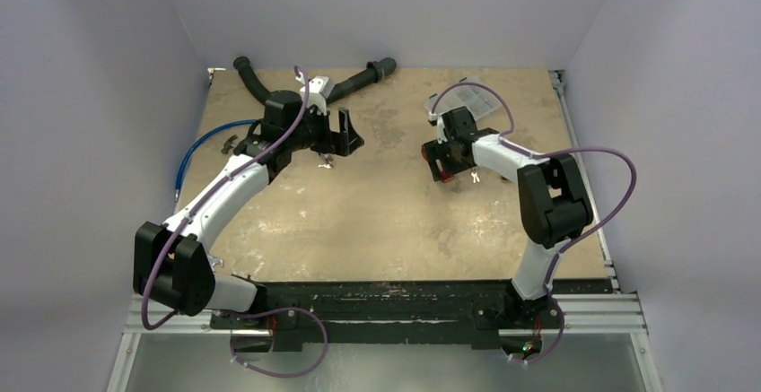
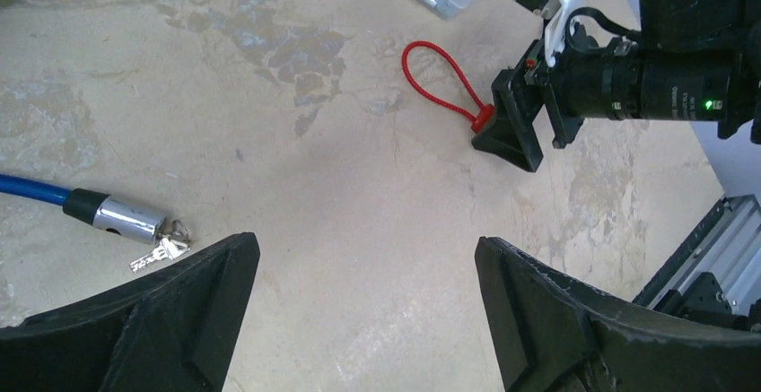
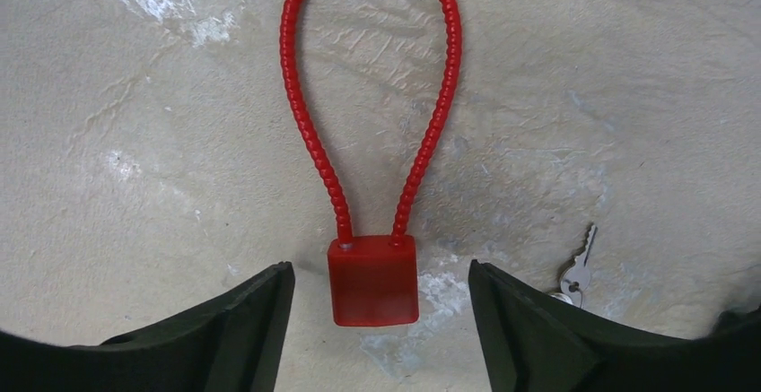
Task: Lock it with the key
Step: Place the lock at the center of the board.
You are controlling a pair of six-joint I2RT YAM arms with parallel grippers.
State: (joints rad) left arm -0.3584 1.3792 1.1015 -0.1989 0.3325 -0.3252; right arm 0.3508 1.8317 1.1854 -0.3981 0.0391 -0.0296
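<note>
- Right gripper [image 3: 377, 271] jaws apart, empty, straddling red lock body [image 3: 373, 282], bottom centre.
- Left gripper [image 2: 366, 262] wide open, empty.
- Key [image 3: 581, 265] lower right: pinch head, leave blade free.

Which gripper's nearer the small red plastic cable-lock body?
Right. The right gripper straddles the red lock body, open fingers either side. The left gripper hovers well away, by the blue cable lock.

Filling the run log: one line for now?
left gripper open | right gripper open, straddling red lock | key on table, not inserted
</note>
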